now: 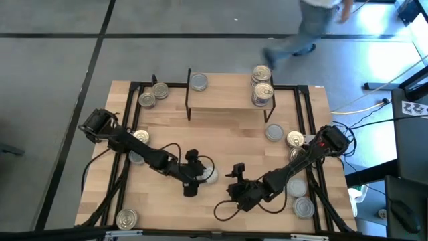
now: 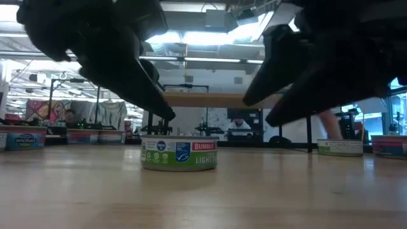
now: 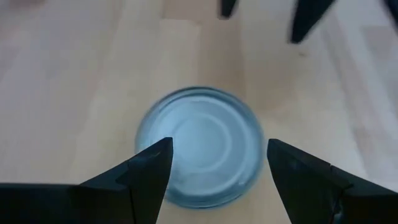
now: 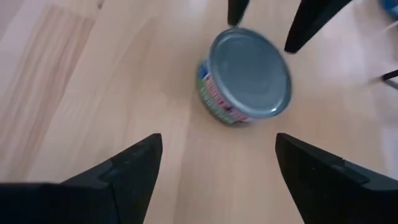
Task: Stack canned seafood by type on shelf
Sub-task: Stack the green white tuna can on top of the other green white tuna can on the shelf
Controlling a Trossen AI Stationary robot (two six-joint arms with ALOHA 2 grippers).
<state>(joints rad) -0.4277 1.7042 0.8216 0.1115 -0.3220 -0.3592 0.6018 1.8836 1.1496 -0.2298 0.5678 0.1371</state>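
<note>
The left pincer [image 3: 214, 165] hangs open directly over a short round silver-topped tin with a green label [image 3: 199, 146] on the light wooden worktop [image 1: 221, 144], the right pincer [image 4: 214, 165] open just beside that tin.

Light-wood desk [image 1: 221, 144] carries a small light-wood shelf [image 1: 227, 104] on black legs and scattered short round metal tins [image 1: 275, 132]; several tins stand on the shelf.

silver-topped can [image 1: 208, 175]: sitting upright, table front-centre | shelf [image 1: 231, 99]: standing at table rear, carrying stacked cans [image 1: 262, 86] at right end, silver can [image 1: 198, 82] at left
</note>
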